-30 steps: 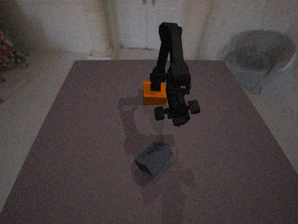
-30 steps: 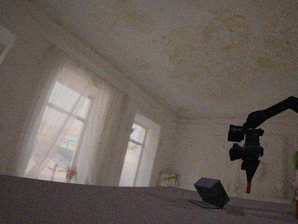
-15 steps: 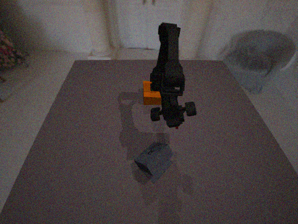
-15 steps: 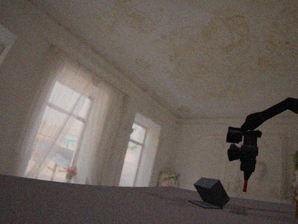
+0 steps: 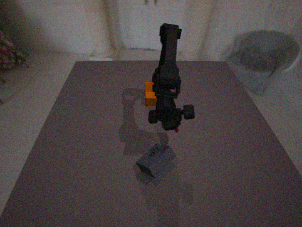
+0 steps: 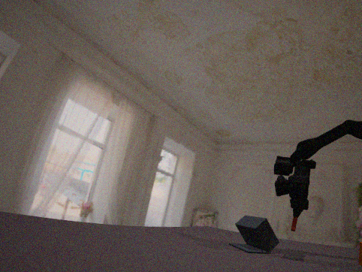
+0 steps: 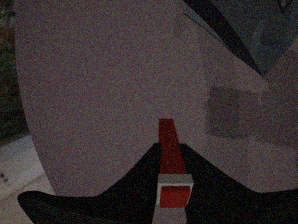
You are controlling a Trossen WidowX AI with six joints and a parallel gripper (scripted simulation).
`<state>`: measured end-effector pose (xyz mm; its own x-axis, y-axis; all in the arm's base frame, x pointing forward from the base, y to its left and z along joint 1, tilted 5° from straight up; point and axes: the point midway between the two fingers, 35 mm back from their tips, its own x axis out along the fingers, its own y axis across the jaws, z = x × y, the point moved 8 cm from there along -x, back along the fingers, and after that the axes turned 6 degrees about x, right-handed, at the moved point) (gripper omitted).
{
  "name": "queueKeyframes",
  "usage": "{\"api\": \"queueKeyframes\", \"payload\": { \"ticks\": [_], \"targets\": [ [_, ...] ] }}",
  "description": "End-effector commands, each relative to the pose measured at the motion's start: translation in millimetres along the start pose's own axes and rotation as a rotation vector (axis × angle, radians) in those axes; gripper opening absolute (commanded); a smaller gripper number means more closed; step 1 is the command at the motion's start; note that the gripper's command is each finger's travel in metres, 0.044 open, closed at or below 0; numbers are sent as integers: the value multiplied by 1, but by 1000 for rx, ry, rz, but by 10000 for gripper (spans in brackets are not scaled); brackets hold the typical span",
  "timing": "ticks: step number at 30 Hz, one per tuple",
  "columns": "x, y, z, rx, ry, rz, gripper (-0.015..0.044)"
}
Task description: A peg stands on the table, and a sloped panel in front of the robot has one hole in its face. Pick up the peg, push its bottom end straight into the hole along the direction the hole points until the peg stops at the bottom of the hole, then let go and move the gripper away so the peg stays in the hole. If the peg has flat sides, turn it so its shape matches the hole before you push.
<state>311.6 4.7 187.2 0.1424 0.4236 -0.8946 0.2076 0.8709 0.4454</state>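
Observation:
A red peg (image 5: 177,129) (image 6: 294,225) (image 7: 168,131) points downward from my gripper (image 6: 295,216) (image 7: 169,149), which is shut on it. Its flat-sided top end, with a pale band around it, shows in the wrist view. The peg hangs above the table, clear of the block. The blue-grey block with the sloped panel (image 5: 163,158) (image 6: 257,233) (image 7: 270,30) stands in front of the gripper, to its left in the exterior view. A small dark hole (image 5: 152,153) shows in its sloped face; its edge is cut off at the top right of the wrist view.
An orange block (image 5: 150,101) (image 6: 360,257) sits by the arm in the top view and at the right edge of the exterior view. The arm's shadow lies on the purplish table (image 5: 78,125) (image 6: 113,244) (image 7: 100,100). A flat plate (image 6: 245,248) extends at the grey block's foot.

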Motion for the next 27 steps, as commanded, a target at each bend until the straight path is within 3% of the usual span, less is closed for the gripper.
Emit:
{"api": "queueKeyframes", "payload": {
  "ticks": [1,27],
  "targets": [
    [-2,-5,4,30,-7,18,0],
    [-16,-36,20,159,-59,105,0]
  ]
}}
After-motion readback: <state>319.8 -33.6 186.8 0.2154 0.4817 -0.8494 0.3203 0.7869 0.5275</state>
